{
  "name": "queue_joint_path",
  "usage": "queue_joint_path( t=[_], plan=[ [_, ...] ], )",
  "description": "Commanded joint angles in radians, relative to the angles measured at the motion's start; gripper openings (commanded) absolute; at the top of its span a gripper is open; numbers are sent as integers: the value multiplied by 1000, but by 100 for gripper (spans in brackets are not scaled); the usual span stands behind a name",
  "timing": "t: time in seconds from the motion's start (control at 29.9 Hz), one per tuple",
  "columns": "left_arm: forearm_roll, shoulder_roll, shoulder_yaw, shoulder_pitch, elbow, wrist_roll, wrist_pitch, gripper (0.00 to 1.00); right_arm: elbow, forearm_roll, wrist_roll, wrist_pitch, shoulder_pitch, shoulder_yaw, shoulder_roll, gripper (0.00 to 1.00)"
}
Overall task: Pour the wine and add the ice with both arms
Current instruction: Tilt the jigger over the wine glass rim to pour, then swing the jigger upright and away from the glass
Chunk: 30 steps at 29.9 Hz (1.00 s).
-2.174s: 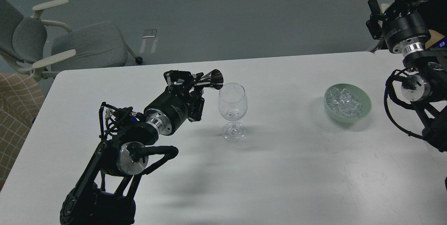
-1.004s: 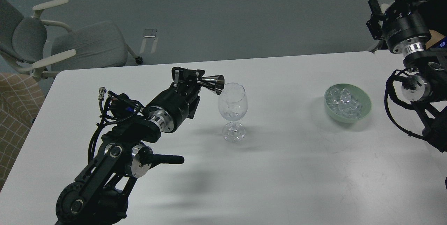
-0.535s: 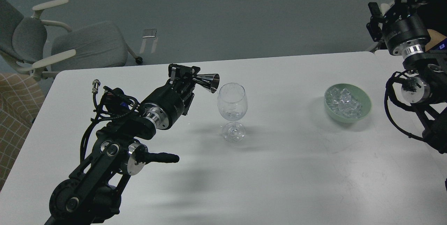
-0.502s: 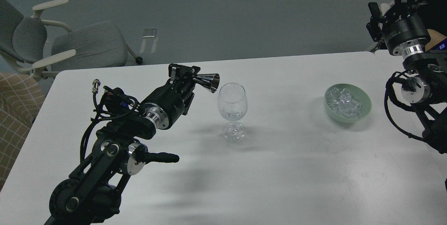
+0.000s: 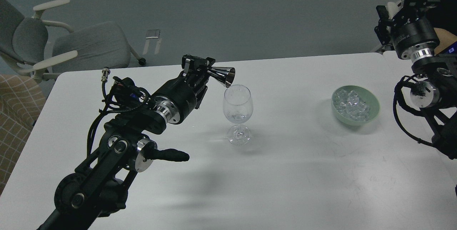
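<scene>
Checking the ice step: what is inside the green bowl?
The bowl holds a heap of clear ice cubes. They cover its bottom, so anything beneath stays hidden.

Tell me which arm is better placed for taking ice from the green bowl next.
The right arm, probably. Its claw is held high at the table's back right, nearer the green bowl of ice. The left claw is shut on the metal jigger beside the wine glass, far from the bowl.
</scene>
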Motion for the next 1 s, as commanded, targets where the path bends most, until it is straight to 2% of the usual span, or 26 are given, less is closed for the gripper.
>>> queue_joint_path(
  t=[0.0, 0.13, 0.4, 0.67, 0.9, 0.97],
  plan=[
    [14, 15, 44, -28, 0, 0, -1, 0, 0, 0, 0, 0, -1, 2, -1, 100],
    [79, 45, 84, -44, 0, 0, -7, 0, 0, 0, 0, 0, -1, 2, -6, 100],
    [59, 65, 47, -44, 0, 0, 5, 0, 0, 0, 0, 0, -7, 2, -6, 100],
    [-470, 65, -286, -27, 11, 0, 33, 1, 2, 0, 0, 0, -8, 3, -6, 100],
    [-826, 55, -523, 106, 52, 0, 16, 14, 2, 0, 0, 0, -8, 3, -5, 100],
    [-873, 51, -557, 157, 70, 0, -24, 17, 2, 0, 0, 0, -8, 2, -5, 100]
  ],
)
